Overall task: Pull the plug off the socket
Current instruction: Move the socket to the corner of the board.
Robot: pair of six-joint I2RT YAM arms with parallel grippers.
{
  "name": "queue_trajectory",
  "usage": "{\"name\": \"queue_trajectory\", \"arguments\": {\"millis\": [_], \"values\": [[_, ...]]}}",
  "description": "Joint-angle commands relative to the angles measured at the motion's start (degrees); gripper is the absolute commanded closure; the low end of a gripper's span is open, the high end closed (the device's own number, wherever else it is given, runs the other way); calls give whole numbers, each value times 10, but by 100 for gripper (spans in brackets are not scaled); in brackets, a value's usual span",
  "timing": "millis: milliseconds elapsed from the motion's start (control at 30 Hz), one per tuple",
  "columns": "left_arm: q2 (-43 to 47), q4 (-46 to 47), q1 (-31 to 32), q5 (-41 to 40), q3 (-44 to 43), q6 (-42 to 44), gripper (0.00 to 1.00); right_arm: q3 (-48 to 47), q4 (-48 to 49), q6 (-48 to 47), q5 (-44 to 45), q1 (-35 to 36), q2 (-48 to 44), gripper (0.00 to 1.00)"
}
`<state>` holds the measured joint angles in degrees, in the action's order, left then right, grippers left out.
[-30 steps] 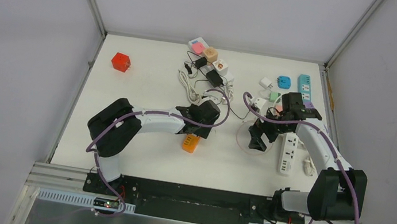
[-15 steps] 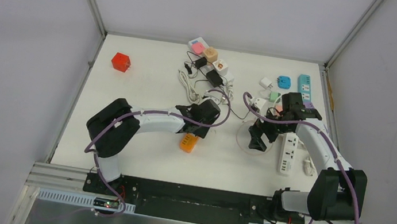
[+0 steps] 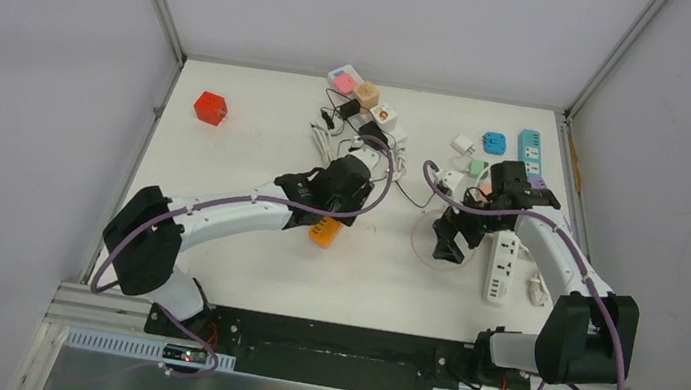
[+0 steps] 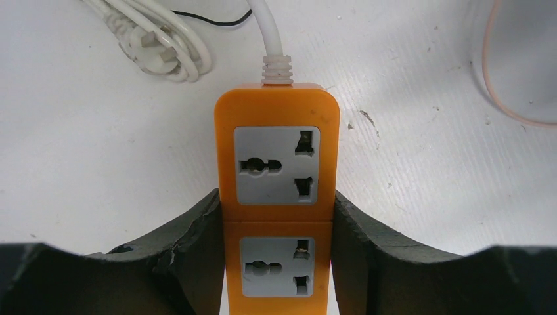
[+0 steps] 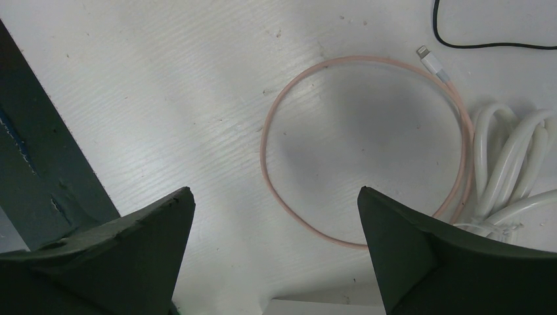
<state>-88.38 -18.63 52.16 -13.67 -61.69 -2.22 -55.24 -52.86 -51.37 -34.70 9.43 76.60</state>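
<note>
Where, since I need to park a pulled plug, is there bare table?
Bare: the left side around the red cube, and the near edge by the orange socket strip. Crowded: chargers and cords back middle and back right.

Bright, even overhead light on the white worktop, shadows soft and short. In the right wrist view, a diffuse grey shadow sits inside the pink cable loop. Everything crisp, faint sheen.

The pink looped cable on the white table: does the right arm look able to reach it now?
Probably yes. The right hand hangs open right above the pink looped cable, which lies flat with nothing over it; a white coiled cord only crowds one side.
</note>
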Motion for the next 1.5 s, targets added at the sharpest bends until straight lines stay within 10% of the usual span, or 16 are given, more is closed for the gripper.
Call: {"name": "queue_trajectory", "arguments": {"millis": [0,1467], "values": [[59,16,5,-28,-2,34,100,-7,-4,-14,-2,4,3,0],[249,68,-86,-21,24,2,100,-6,-6,-16,6,5,13,0]]}}
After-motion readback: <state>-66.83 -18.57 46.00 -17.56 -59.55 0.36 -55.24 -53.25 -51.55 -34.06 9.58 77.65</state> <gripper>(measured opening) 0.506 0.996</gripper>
